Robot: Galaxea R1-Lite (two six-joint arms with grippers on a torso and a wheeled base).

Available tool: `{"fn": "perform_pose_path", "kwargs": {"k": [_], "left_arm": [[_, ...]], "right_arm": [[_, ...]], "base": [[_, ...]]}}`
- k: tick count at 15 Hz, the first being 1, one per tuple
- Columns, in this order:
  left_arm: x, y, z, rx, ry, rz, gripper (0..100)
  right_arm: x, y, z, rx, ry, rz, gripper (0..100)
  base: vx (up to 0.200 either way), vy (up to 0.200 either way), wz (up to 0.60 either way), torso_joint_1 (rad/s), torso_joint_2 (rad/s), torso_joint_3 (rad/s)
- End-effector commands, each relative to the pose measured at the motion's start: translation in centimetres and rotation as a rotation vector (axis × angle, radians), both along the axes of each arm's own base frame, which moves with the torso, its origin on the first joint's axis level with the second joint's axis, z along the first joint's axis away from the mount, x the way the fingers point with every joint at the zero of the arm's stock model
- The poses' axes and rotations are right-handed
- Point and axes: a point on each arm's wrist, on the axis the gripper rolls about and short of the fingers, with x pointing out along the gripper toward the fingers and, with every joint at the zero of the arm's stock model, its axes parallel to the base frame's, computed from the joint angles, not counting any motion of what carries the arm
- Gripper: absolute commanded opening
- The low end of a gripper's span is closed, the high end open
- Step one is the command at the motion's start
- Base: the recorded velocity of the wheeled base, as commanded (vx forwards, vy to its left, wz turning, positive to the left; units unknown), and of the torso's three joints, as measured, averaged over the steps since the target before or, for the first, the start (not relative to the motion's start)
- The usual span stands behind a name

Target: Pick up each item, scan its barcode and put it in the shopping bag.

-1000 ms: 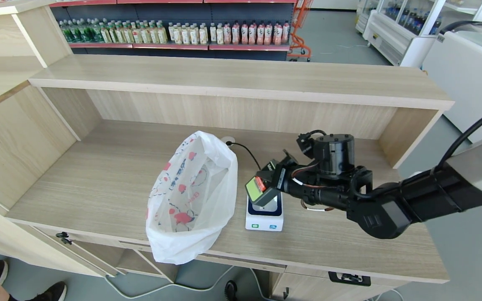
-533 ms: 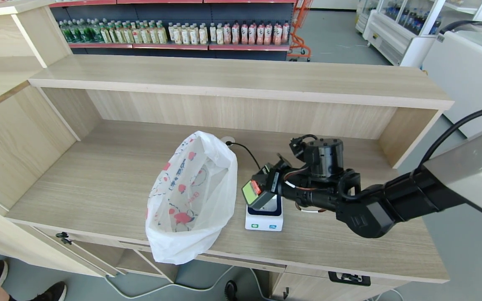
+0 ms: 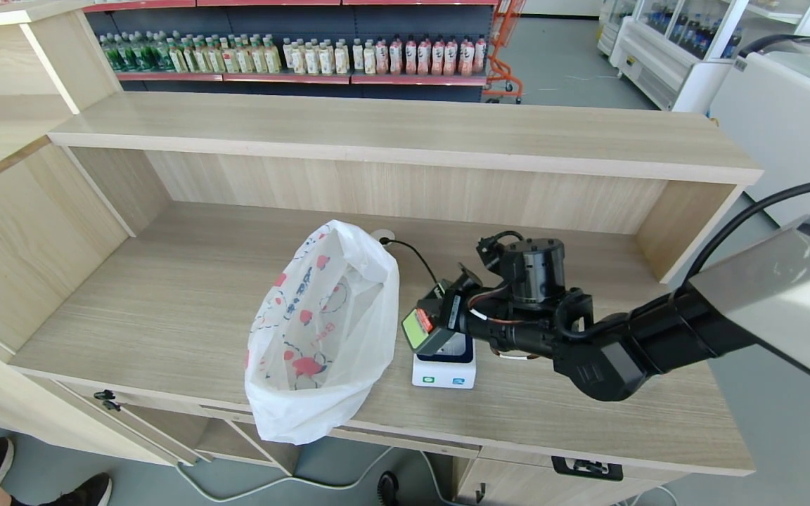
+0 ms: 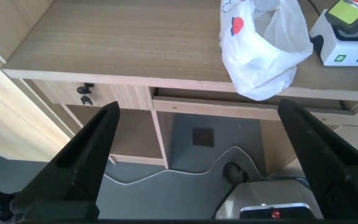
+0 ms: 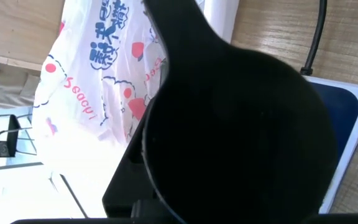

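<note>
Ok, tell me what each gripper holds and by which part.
Right gripper: small green-and-red packet, jaws on its wrist-side end, above the scanner. Left gripper: open, empty.

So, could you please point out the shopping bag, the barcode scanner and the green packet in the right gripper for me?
shopping bag (image 3: 306, 316), head view, on its printed plastic wall.
barcode scanner (image 3: 444, 372), head view, on its white front base.
green packet (image 3: 415, 329), head view, on its green face.

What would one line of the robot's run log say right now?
right gripper: shut on green item above scanner | left gripper: open | shopping bag: open beside scanner
</note>
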Motion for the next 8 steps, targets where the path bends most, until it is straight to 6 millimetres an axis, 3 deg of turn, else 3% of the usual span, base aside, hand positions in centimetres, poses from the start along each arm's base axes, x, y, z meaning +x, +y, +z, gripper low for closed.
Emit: {"fn": "perform_pose_path", "kwargs": {"k": [1, 8], "left_arm": [[0.0, 0.0, 0.0, 0.0, 0.0, -0.001, 100], [0.0, 0.0, 0.0, 0.001, -0.001, -0.001, 100]], "right_arm": [[-0.02, 0.0, 0.01, 0.0, 0.0, 0.0, 0], [-0.15, -0.08, 0.49, 0.005, -0.009, 0.001, 0]], "base": [[0.0, 0.0, 0.0, 0.0, 0.0, 0.0], [0.0, 0.0, 0.0, 0.0, 0.0, 0.0]]}}
